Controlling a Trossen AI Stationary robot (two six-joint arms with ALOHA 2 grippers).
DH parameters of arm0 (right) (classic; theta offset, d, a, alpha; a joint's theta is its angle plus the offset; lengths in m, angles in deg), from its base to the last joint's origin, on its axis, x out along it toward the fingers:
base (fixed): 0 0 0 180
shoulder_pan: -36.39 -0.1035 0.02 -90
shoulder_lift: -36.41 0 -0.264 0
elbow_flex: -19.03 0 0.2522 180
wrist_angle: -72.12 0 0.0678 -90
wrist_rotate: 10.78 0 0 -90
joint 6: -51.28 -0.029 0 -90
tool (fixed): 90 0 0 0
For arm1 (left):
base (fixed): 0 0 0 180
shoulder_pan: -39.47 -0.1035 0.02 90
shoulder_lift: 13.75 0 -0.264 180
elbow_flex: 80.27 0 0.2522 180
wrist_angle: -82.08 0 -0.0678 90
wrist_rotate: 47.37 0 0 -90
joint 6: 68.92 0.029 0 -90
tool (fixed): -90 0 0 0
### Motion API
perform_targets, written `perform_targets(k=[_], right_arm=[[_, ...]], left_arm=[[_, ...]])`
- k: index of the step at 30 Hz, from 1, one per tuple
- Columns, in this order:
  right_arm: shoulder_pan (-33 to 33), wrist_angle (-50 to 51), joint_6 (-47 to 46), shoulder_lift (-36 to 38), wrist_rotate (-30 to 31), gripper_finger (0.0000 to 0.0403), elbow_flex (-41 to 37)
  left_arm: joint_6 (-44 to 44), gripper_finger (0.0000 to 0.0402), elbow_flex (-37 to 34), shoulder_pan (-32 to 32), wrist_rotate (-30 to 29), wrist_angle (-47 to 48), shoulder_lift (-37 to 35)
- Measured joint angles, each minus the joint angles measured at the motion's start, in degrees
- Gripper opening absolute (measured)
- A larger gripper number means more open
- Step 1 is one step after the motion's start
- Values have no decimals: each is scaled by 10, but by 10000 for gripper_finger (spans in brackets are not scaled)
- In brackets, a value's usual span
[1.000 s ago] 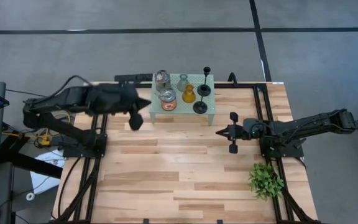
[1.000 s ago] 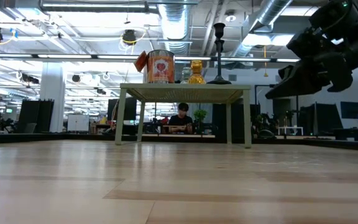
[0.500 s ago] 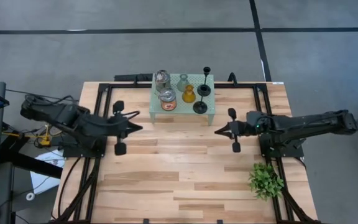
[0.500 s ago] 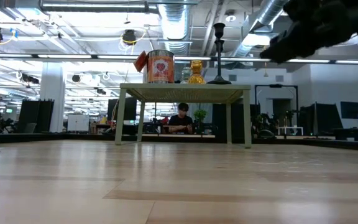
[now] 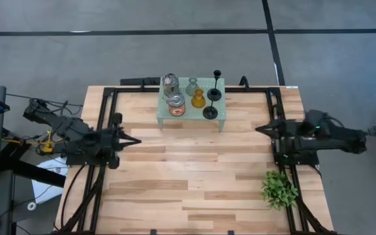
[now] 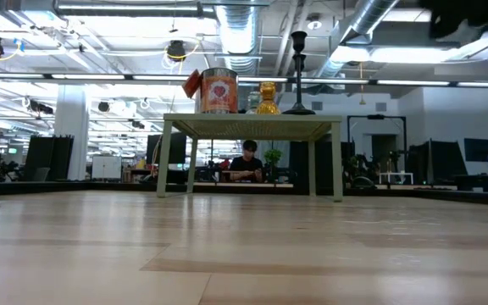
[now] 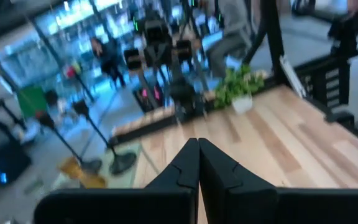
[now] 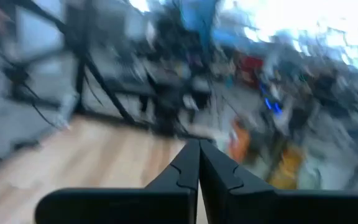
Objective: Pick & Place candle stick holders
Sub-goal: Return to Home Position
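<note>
All six objects stand on the pale green mesh stand (image 5: 189, 117) at the far edge of the bench (image 5: 175, 189). The silvery jar (image 5: 170, 81) and the orange-and-silver tin (image 5: 175, 104) are at its left end. The clear glass (image 5: 192, 85) and amber glass (image 5: 198, 99) are in the middle. The two slim-stemmed black sticks are at its right end. None lies on the bare wood.

The left gripper (image 5: 131, 140) sits high by the bench's left side, its jaws pressed together on nothing. The right gripper (image 5: 262, 129) sits by the right side, just beyond the leafy plant (image 5: 279, 188), its jaws likewise pressed together and empty. Both are well apart from the stand.

The placing looks finished, so the step in hand is parking the arms. What comes next calls for no grasp, only settling each arm at rest without swinging toward the stand.
</note>
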Motion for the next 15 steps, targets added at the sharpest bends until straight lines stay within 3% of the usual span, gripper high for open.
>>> perform_targets(k=[6,15], right_arm=[[0,-21,0,63,-98,0,0],[2,-64,27,-41,-100,0,0]], left_arm=[[39,2,-19,-48,43,-55,-38],[26,3,-19,-171,118,-30,-28]])
